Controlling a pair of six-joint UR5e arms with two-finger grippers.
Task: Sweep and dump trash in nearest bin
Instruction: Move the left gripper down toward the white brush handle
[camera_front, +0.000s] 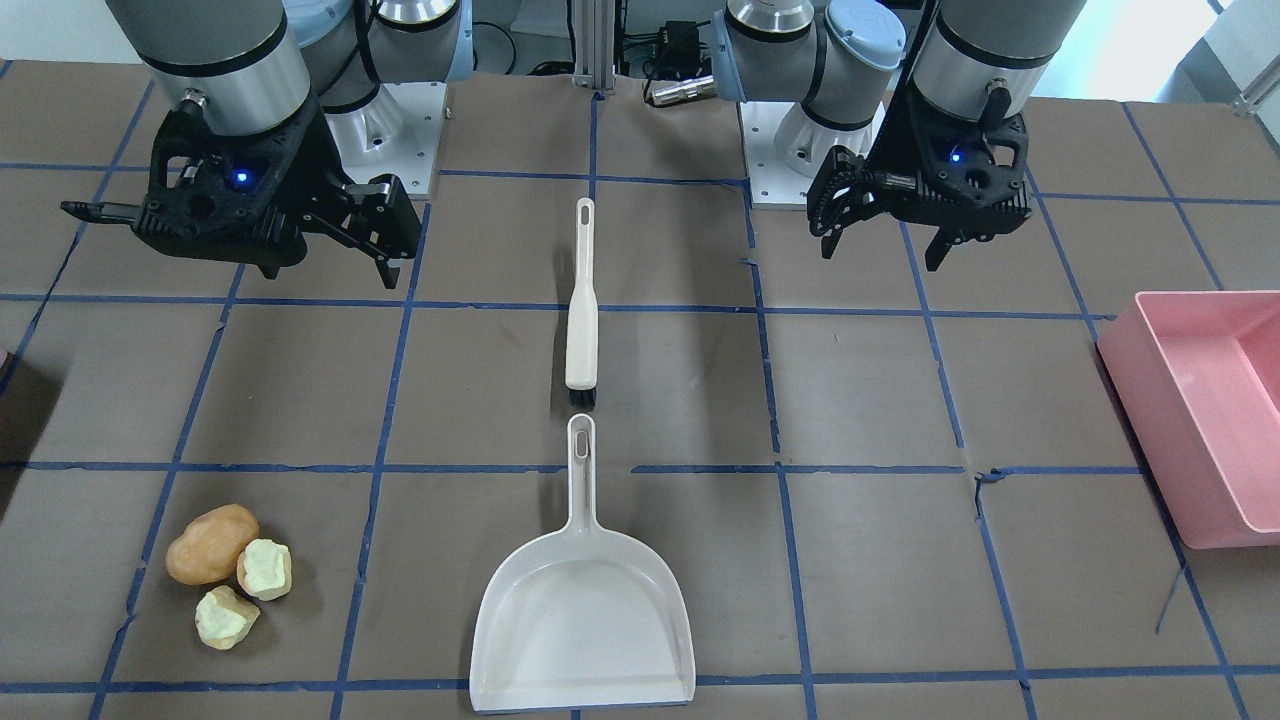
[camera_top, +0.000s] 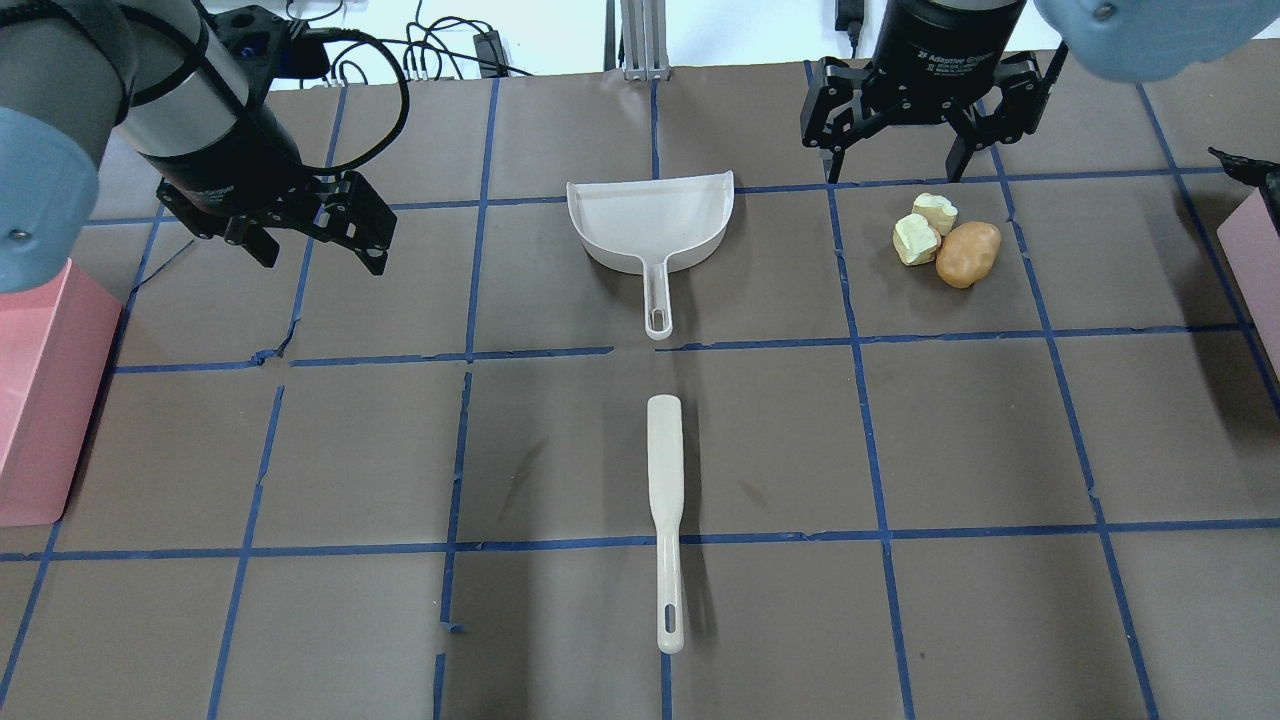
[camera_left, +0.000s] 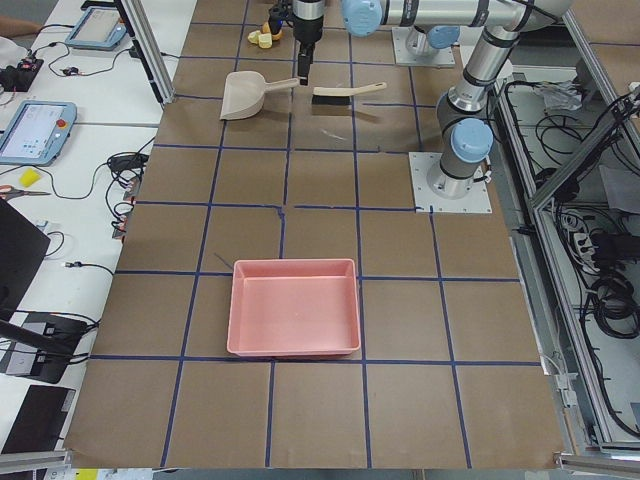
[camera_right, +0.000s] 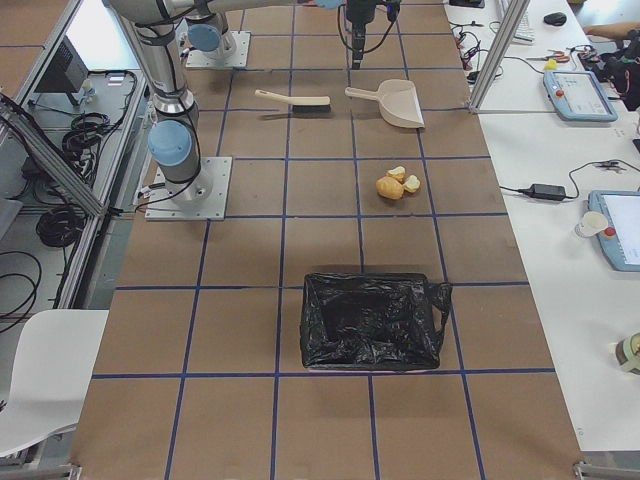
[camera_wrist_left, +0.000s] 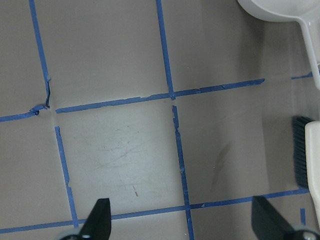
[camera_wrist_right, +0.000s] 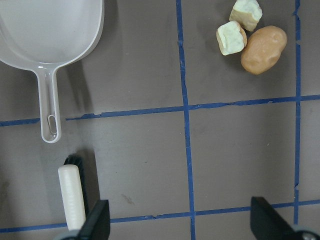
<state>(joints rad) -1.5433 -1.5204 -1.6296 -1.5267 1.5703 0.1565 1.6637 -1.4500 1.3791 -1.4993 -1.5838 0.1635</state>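
Note:
The trash is a tan potato-shaped lump and two pale yellow-green chunks, bunched together on the robot's right side of the table; the potato lump also shows overhead. A white dustpan and a white brush lie in line at the table's middle. My right gripper hangs open and empty above the table near the trash; its wrist view shows the trash and the dustpan. My left gripper hangs open and empty on the left.
A pink bin stands at the table's left end. A bin lined with a black bag stands at the right end, on the trash's side. Blue tape lines grid the brown table top.

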